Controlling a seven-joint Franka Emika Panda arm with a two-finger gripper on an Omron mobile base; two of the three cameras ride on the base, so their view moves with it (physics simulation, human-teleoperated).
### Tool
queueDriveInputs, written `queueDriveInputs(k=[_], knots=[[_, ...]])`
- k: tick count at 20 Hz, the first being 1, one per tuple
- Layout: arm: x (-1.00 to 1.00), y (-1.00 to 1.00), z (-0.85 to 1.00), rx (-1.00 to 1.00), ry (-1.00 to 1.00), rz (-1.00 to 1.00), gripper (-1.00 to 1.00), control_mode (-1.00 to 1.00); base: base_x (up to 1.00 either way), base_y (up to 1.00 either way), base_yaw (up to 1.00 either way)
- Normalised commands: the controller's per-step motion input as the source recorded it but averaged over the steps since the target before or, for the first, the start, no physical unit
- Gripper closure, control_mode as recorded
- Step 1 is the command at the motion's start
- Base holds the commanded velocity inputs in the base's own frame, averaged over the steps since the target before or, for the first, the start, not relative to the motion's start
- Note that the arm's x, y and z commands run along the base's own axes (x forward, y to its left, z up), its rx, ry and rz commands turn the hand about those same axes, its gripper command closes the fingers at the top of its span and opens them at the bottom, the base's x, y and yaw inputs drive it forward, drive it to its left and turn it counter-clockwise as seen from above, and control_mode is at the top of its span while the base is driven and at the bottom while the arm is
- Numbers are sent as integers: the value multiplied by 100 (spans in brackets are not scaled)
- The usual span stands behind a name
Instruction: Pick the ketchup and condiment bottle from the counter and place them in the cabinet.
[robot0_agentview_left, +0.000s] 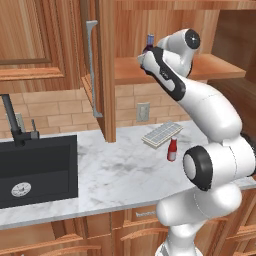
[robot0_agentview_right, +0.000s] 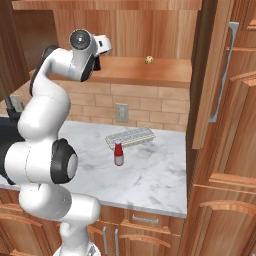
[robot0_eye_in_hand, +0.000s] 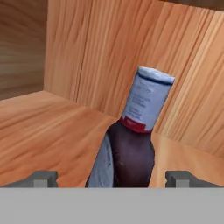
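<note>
The condiment bottle (robot0_eye_in_hand: 131, 151), tall and dark with a blue-white cap, stands upright on the plank shelf of the cabinet (robot0_agentview_left: 220, 70). My gripper (robot0_eye_in_hand: 113, 178) is open around it, one fingertip (robot0_eye_in_hand: 43, 177) on each side with a gap to the glass. In the left base view the bottle's cap (robot0_agentview_left: 149, 39) pokes up behind my wrist. The ketchup (robot0_agentview_left: 172, 149), a slim red bottle with a white cap, stands on the counter (robot0_agentview_left: 115, 172) below; the right base view has the ketchup (robot0_agentview_right: 118, 153) near the counter's (robot0_agentview_right: 155, 172) middle.
The cabinet door (robot0_agentview_left: 102, 70) hangs open left of the shelf, long grey handle (robot0_agentview_left: 91, 65) facing out. A small yellowish item (robot0_agentview_right: 148, 59) sits farther along the shelf. A flat grey tray (robot0_agentview_left: 161, 133) lies behind the ketchup. The black sink (robot0_agentview_left: 35, 167) and faucet (robot0_agentview_left: 12, 122) are at left.
</note>
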Motion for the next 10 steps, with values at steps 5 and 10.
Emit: queueDriveInputs(k=[5, 10], knots=[[-55, 0, 0, 0, -13, 0, -100, -100, 0, 0, 0], [-76, 0, 0, 0, -10, -1, -100, -100, 0, 0, 0]])
